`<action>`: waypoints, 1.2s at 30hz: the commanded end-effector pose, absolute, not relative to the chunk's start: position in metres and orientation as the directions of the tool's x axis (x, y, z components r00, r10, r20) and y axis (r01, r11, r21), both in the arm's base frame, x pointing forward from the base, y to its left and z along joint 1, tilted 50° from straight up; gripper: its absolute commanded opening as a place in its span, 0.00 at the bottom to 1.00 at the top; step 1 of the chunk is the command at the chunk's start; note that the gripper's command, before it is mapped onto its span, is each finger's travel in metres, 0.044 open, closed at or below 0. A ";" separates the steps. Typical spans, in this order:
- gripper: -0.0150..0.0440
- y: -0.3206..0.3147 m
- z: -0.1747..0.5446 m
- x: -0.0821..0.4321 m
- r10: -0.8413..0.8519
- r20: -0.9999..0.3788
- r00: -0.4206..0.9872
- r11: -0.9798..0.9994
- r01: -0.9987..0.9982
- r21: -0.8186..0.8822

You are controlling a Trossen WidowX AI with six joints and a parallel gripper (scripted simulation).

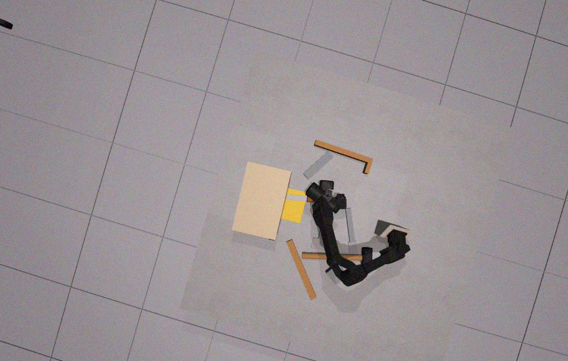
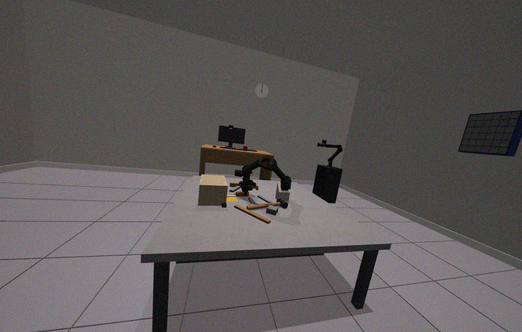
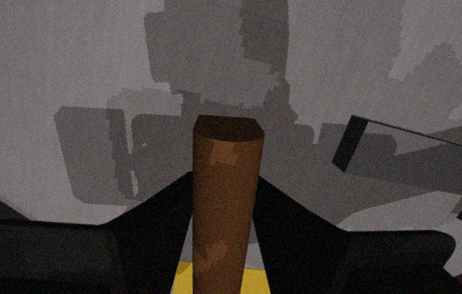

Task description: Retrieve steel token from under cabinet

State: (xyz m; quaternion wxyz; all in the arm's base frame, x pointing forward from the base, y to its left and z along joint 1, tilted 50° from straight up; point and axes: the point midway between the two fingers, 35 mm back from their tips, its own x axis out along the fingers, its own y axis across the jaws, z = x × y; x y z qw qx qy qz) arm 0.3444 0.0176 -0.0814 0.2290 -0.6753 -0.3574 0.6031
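Observation:
The cabinet (image 1: 261,199) (image 2: 212,190) is a pale box. The yellow marked area (image 1: 292,211) (image 2: 232,199) (image 3: 258,282) lies against its front. My gripper (image 3: 223,180) (image 2: 246,192) is shut on the brown wooden handle (image 3: 227,204) (image 1: 309,199) (image 2: 240,193) of a tool, low in front of the area. The tool's thin pale blade (image 1: 296,197) crosses the yellow area and reaches the cabinet's front edge; its far end is hidden. The steel token is not visible in any view.
An orange L-shaped stick (image 1: 342,151) and a grey strip (image 1: 317,164) lie on one side. On the other lie a straight orange stick (image 1: 301,269) (image 2: 252,214), a wooden-handled hammer (image 2: 263,205) and a grey block (image 2: 272,210). A grey bar (image 1: 350,224) lies near the arm.

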 end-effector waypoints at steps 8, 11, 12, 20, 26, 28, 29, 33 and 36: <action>0.25 0.018 -0.080 0.359 0.757 -0.653 0.020 -0.642 0.205 -0.739; 0.25 0.018 -0.080 0.362 0.757 -0.653 0.020 -0.642 0.205 -0.739; 0.25 0.018 -0.080 0.363 0.757 -0.653 0.020 -0.642 0.205 -0.739; 0.25 0.019 -0.078 0.371 0.757 -0.653 0.020 -0.642 0.205 -0.739; 0.25 0.020 -0.077 0.377 0.757 -0.653 0.021 -0.642 0.205 -0.739; 0.25 0.020 -0.077 0.379 0.757 -0.653 0.021 -0.642 0.205 -0.739; 0.25 0.020 -0.077 0.380 0.757 -0.653 0.021 -0.642 0.205 -0.739; 0.25 0.020 -0.076 0.384 0.758 -0.652 0.021 -0.642 0.205 -0.739; 0.25 0.021 -0.076 0.387 0.758 -0.652 0.021 -0.642 0.205 -0.739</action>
